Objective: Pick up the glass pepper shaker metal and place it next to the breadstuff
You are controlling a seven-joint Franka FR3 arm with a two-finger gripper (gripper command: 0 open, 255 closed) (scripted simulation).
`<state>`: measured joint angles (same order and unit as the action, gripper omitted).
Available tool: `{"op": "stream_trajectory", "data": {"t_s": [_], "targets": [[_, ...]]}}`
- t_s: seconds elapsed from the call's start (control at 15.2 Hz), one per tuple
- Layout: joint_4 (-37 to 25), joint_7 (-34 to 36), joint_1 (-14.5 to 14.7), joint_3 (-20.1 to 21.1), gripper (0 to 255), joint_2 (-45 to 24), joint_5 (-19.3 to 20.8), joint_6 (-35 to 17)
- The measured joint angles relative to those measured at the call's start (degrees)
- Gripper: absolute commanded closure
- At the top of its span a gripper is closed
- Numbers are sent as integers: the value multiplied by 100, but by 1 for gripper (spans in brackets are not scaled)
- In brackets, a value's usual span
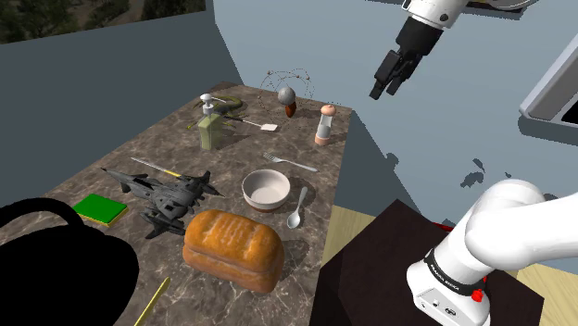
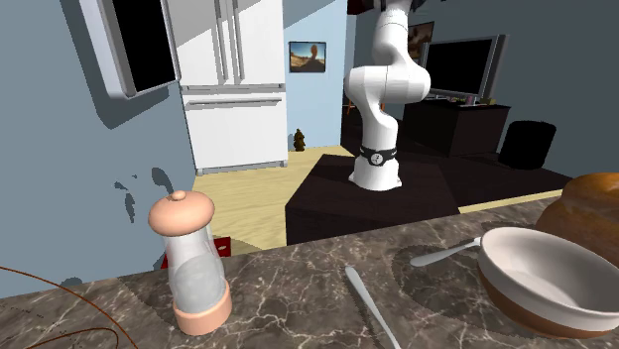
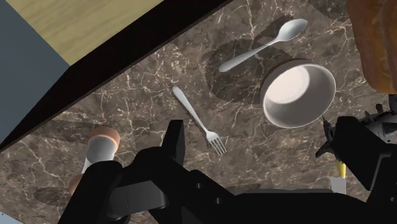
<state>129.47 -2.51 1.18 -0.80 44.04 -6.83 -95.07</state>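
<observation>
Pepper shaker (image 2: 193,263) of clear glass, with a rounded peach-pink cap and matching base, stands upright and untouched near the far corner of the dark, white-veined marble bench (image 1: 232,157), close to its edge. All-black two-finger gripper (image 1: 389,85) hangs in the air above and off to one side of it, holding nothing. Its fingers (image 3: 175,137) appear to stand apart, though dark shapes crowd the wrist view and the gap is hard to gauge. Crusty golden-brown loaf of bread (image 1: 233,248), long and domed, lies at the near end of the bench, well apart from the shaker. A smooth round white bowl (image 1: 267,190), a shiny metal spoon (image 1: 297,208) and a slim metal fork (image 1: 290,163) lie between them. On this showing no step is done: descent, grasp, carry and set-down beside the loaf all remain.
</observation>
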Motion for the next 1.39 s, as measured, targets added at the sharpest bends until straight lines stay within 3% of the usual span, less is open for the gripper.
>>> {"op": "stream_trajectory", "data": {"t_s": [0.33, 0.73, 1.39], "targets": [[45, -266, -57, -210, 0, -350, 86, -385], [100, -834, -148, -646, 0, -1173, 180, -1252], [-525, -1826, -206, -1328, 0, -2939, -68, -2353]]}}
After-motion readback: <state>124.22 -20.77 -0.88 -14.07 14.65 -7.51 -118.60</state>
